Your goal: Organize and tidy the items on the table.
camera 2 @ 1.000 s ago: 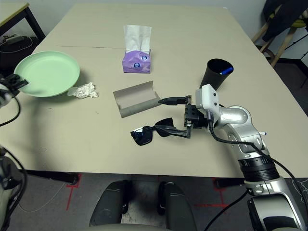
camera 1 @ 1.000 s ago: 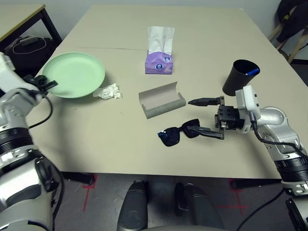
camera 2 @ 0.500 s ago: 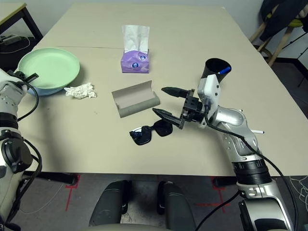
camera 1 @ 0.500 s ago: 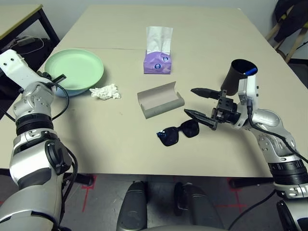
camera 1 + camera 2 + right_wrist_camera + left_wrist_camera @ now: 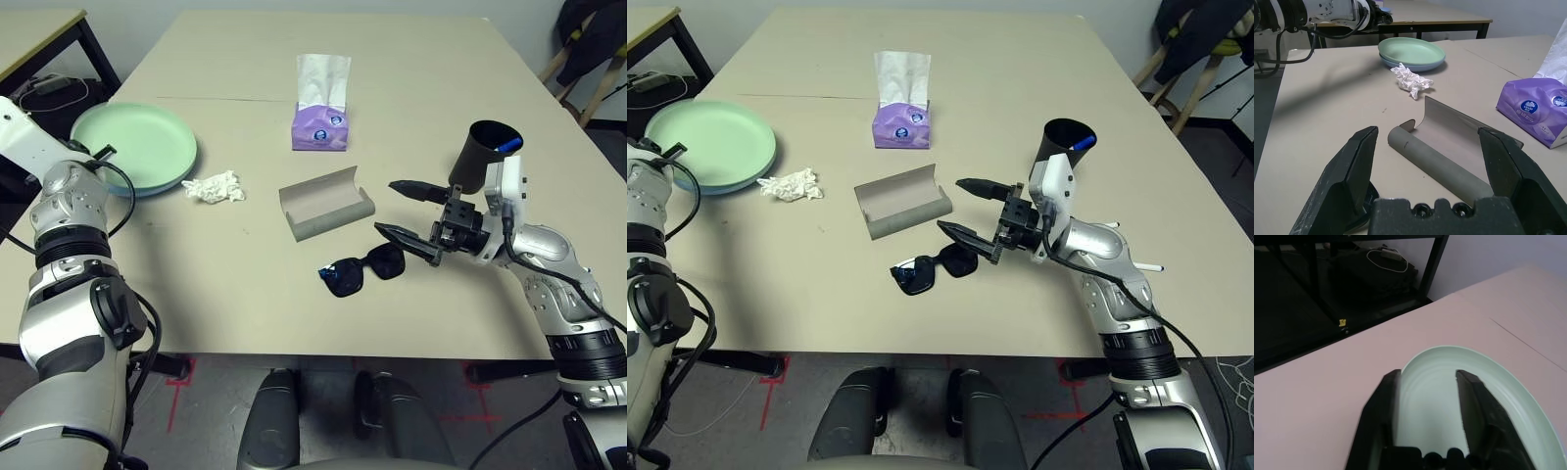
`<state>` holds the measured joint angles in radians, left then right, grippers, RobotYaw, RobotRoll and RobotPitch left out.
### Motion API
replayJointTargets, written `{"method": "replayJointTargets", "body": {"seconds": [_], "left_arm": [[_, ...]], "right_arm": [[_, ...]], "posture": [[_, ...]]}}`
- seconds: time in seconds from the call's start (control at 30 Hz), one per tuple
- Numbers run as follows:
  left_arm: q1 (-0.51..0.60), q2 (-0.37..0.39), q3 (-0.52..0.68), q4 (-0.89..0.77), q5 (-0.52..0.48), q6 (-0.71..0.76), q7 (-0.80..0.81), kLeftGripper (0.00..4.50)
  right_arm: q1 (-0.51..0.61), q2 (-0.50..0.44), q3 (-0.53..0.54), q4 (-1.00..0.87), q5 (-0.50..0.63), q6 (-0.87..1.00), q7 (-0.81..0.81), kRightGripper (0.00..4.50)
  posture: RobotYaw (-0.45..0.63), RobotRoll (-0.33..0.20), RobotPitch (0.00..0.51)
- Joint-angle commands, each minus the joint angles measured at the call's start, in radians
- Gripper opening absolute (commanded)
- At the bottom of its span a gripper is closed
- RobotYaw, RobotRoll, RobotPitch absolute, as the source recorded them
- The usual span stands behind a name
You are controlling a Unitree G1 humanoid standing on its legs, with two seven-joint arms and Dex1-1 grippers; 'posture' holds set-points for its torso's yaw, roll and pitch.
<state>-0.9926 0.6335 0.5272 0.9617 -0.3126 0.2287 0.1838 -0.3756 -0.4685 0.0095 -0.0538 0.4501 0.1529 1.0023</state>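
Two round plates, pale green [image 5: 137, 142] on light blue [image 5: 1418, 68], lay stacked. Left hand [image 5: 1428, 374]: parted, empty. Right hand [image 5: 1429, 131]: wide open, empty, near black sunglasses [image 5: 345, 277].

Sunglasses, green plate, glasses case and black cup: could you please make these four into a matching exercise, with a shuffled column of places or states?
1. Sunglasses
2. Green plate
3. Glasses case
4. Black cup

A. Lies open, between the tissue pack and the sunglasses
B. Holds a blue pen
C. Lies nearest the robot of the four
D. Sits on a blue plate

Pairs: 1-C, 2-D, 3-A, 4-B
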Motion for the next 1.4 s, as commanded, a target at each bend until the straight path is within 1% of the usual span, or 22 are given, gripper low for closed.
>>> {"method": "replayJointTargets", "body": {"seconds": [0.03,0.1,0.13,0.2,0.23,0.27,0.3,0.37,0.57,0.67,0.77,1.03,1.33,1.4], "left_arm": [[0.034,-0.009,-0.065,-0.065,0.018,0.019,-0.115,3.46],[0.076,0.000,-0.137,-0.126,0.053,-0.006,-0.228,4.29],[0.094,0.002,-0.163,-0.156,0.056,-0.013,-0.288,4.48],[0.165,0.014,-0.239,-0.274,0.032,-0.035,-0.535,4.48],[0.195,0.023,-0.269,-0.314,0.027,-0.042,-0.630,4.48],[0.217,0.031,-0.287,-0.339,0.032,-0.056,-0.685,4.48],[0.228,0.036,-0.294,-0.350,0.038,-0.064,-0.707,4.48],[0.243,0.034,-0.294,-0.382,0.019,-0.027,-0.755,4.48],[0.278,0.072,-0.362,-0.415,0.038,0.005,-0.952,4.48],[0.273,0.087,-0.379,-0.397,0.056,0.003,-0.998,4.48],[0.274,0.109,-0.422,-0.364,0.104,-0.014,-1.040,4.48],[0.270,0.091,-0.453,-0.304,0.153,-0.007,-1.029,4.48],[0.269,0.086,-0.485,-0.256,0.195,-0.020,-1.056,4.48],[0.266,0.083,-0.486,-0.241,0.201,-0.025,-1.052,4.12]], "right_arm": [[0.004,-0.006,-0.014,-0.005,-0.013,-0.012,-0.020,4.50],[-0.003,-0.002,-0.022,0.003,-0.018,-0.014,-0.040,4.50],[-0.006,0.001,-0.026,0.005,-0.017,-0.013,-0.051,4.50],[-0.013,0.004,-0.031,0.011,-0.020,-0.013,-0.071,4.50],[-0.017,0.006,-0.032,0.014,-0.020,-0.013,-0.078,4.50],[-0.020,0.008,-0.032,0.017,-0.020,-0.013,-0.082,4.50],[-0.022,0.009,-0.032,0.018,-0.020,-0.013,-0.084,4.50],[-0.026,0.010,-0.027,0.020,-0.023,-0.014,-0.087,4.50],[-0.024,0.014,-0.022,0.014,-0.027,-0.018,-0.087,4.50],[-0.023,0.014,-0.022,0.014,-0.027,-0.018,-0.087,4.50],[-0.021,0.014,-0.022,0.012,-0.029,-0.016,-0.089,4.50],[-0.012,0.024,-0.023,-0.008,-0.023,0.052,-0.144,4.50],[-0.015,0.019,-0.015,-0.005,-0.038,0.045,-0.136,4.50],[-0.015,0.019,-0.013,-0.004,-0.040,0.042,-0.133,4.50]], "posture": [[0.11,0.000,0.123],[0.12,0.000,0.124],[0.12,0.000,0.124],[0.12,0.000,0.123],[0.12,0.000,0.124],[0.12,0.000,0.124],[0.12,0.000,0.124],[0.13,0.000,0.124],[0.12,0.000,0.125],[0.12,0.000,0.125],[0.11,0.000,0.125],[0.11,0.000,0.123],[0.11,0.000,0.122],[0.11,0.000,0.122]]}}
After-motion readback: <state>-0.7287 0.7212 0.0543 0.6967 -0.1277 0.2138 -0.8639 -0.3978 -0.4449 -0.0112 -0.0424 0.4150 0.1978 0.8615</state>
